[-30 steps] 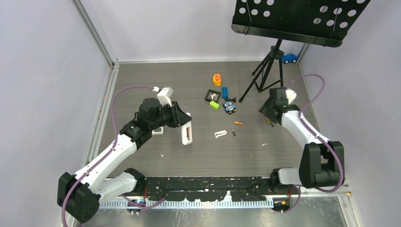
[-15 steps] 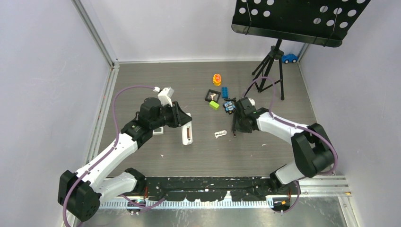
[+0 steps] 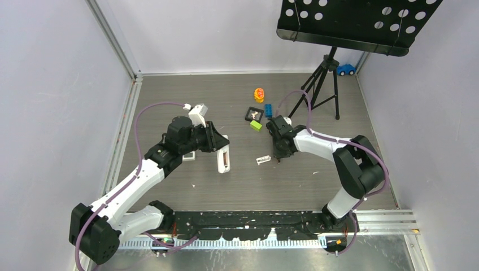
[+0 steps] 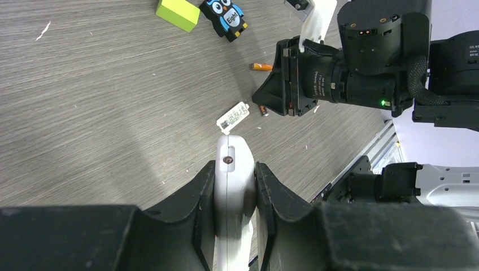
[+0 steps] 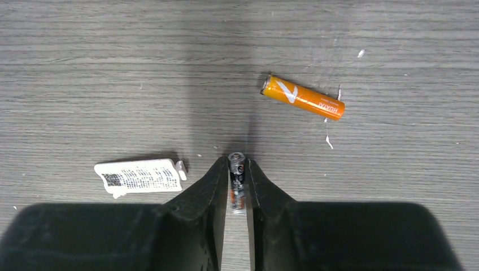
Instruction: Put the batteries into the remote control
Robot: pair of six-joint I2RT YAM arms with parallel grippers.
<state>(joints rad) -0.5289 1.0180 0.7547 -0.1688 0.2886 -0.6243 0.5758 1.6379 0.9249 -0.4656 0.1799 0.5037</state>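
I have the grey wood-grain surface (image 3: 169, 101) under both arms. My left pincer (image 4: 234, 172) is clamped on the front and back of the white remote control (image 4: 231, 164), holding it left of centre. Near the middle lies a small white printed cover (image 5: 141, 175). Just beside it, my right pincer (image 5: 238, 169) is down at the surface, closed tight on a dark battery (image 5: 236, 178). An orange battery (image 5: 303, 97) lies loose nearby, apart from the fingers.

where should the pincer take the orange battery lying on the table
Around the middle of the orange battery, coming straight down from above. It lies flat on the table, slightly slanted, both long sides free, so close across its width.
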